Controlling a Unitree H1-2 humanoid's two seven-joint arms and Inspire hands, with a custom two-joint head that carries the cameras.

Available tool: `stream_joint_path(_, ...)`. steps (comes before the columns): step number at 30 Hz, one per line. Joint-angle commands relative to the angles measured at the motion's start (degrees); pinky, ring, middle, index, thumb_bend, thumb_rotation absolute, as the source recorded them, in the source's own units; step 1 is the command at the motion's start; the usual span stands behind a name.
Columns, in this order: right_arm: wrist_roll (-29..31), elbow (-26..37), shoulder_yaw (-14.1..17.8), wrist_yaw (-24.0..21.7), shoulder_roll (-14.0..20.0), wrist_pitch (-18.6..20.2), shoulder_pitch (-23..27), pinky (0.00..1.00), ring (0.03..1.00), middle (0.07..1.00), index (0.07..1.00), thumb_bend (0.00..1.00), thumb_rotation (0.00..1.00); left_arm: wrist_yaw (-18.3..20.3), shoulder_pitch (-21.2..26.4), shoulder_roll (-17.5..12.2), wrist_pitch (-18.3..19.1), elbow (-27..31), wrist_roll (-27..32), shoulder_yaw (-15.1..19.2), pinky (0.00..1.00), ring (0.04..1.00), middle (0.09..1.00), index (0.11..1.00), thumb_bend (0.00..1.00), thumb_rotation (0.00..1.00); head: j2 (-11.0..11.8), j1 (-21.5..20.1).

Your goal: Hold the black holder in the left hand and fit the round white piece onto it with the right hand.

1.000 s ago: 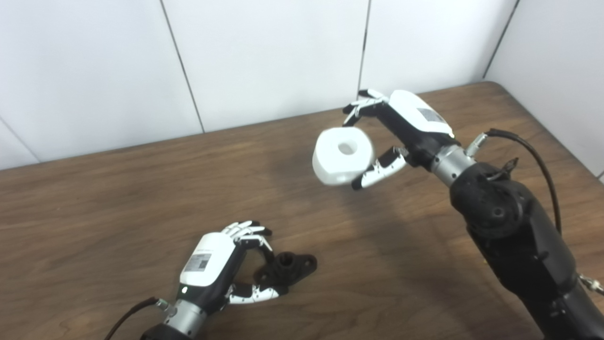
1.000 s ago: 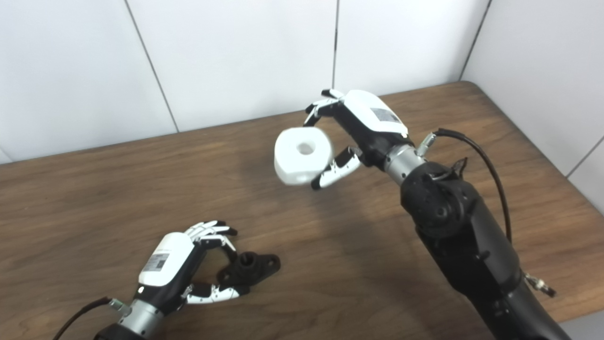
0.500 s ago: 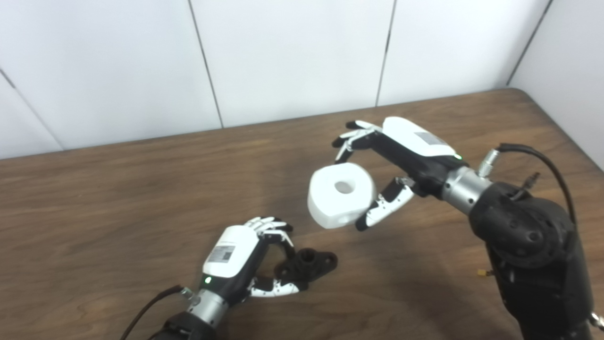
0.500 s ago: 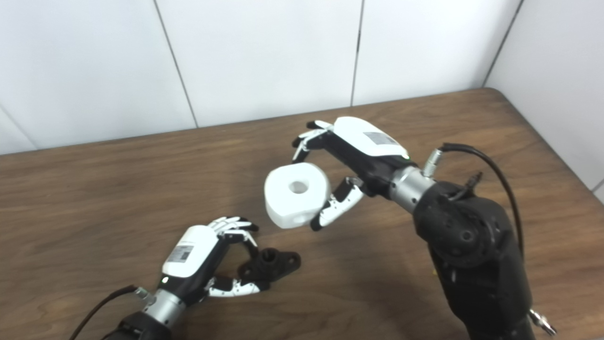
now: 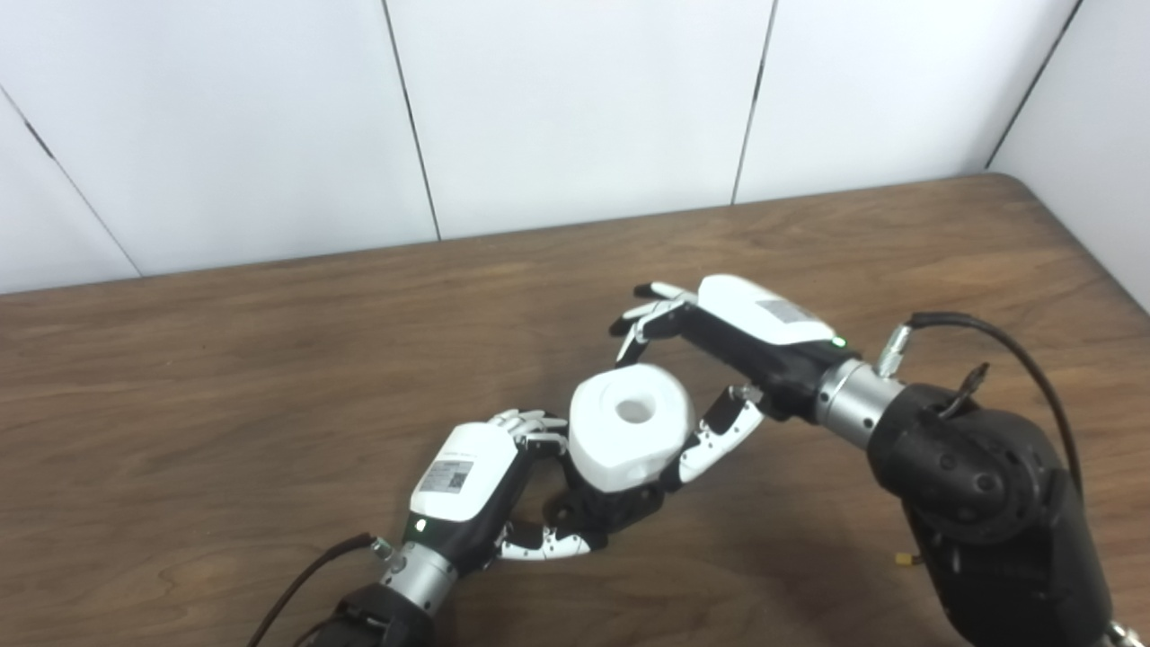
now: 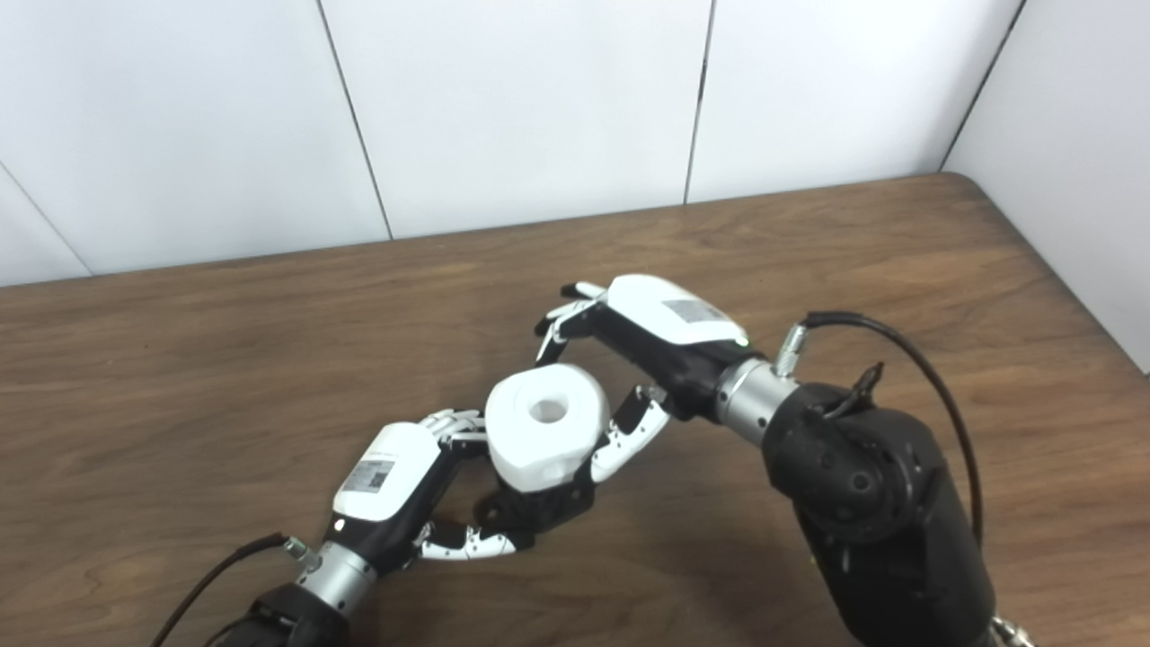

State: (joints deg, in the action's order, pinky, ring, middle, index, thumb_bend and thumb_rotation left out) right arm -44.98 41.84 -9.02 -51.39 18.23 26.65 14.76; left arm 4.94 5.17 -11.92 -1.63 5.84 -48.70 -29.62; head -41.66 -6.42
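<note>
Holding the holder [image 5: 606, 508] down on the table [image 5: 225, 359] with my left hand [image 5: 467, 490], fingers and thumb wrapped round its near end; my right hand [image 5: 719, 359] grips the white piece [image 5: 629, 427] between fingers on the far side and thumb [image 5: 710, 440] on the near side, directly over the holder and hiding its post; whether the piece already touches the post or just hangs above it, I cannot tell from either view; its centre hole [image 5: 634, 412] faces up and looks roughly level. My worry from here: if the hole sits a little off the post, pushing down would jam the piece on the rim or tip the holder out of my left grip; the left fingers [image 5: 530, 422] lie close against the piece's side and could get pinched or block its descent; a slack right grip could let the piece tilt and bind.
</note>
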Motion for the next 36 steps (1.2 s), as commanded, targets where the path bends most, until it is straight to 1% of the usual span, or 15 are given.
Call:
stream_joint_path(1,-0.4,0.8,0.0,2.4,-0.1,-0.7,1.2,0.88,0.970,0.832,0.484,0.52,0.14,5.0,-1.6,-0.2,2.0,-2.1,-0.9,-2.0,0.85,0.843,0.781,0.486,0.52,0.05,0.0,-0.1)
stream_joint_path(5,-0.1,0.3,-1.0,3.0,-0.6,-0.6,0.6,0.91,0.975,0.833,0.485,0.52,0.14,4.9,-1.5,-0.1,2.0,-2.3,-1.1,-2.2,0.84,0.840,0.780,0.486,0.52,0.05,-0.2,0.1)
stream_joint_path(14,-1.0,-1.5,-3.5,4.8,-0.2,-1.7,-0.2,0.95,0.976,0.829,0.484,0.52,0.14,5.1,-1.5,0.2,2.4,-2.3,-1.1,-2.2,0.83,0.840,0.781,0.487,0.52,0.05,-0.4,0.3)
stream_joint_path(26,-1.4,-2.3,-4.6,5.3,1.2,-1.9,-1.0,0.96,0.977,0.830,0.485,0.52,0.14,5.9,-1.3,0.2,3.1,-1.8,-1.2,-2.4,0.84,0.844,0.783,0.487,0.52,0.05,-0.6,0.4)
stream_joint_path(31,-0.9,-2.7,-4.4,5.8,1.6,-2.0,-1.7,0.97,0.981,0.832,0.484,0.52,0.14,5.6,-1.2,0.2,2.9,-2.0,-1.2,-2.4,0.83,0.841,0.781,0.487,0.52,0.05,-0.6,0.4)
stream_joint_path(33,-0.7,-2.6,-4.5,5.9,1.9,-2.2,-1.9,0.97,0.981,0.832,0.484,0.52,0.14,5.9,-1.2,0.1,3.0,-1.7,-1.2,-2.4,0.84,0.841,0.781,0.487,0.52,0.05,-1.2,0.1)
stream_joint_path(36,-0.3,-2.5,-4.5,6.1,2.2,-2.4,-2.3,0.97,0.982,0.831,0.485,0.52,0.14,6.4,-1.2,0.1,3.3,-1.5,-0.9,-2.3,0.84,0.848,0.785,0.487,0.52,0.05,-1.2,0.1)
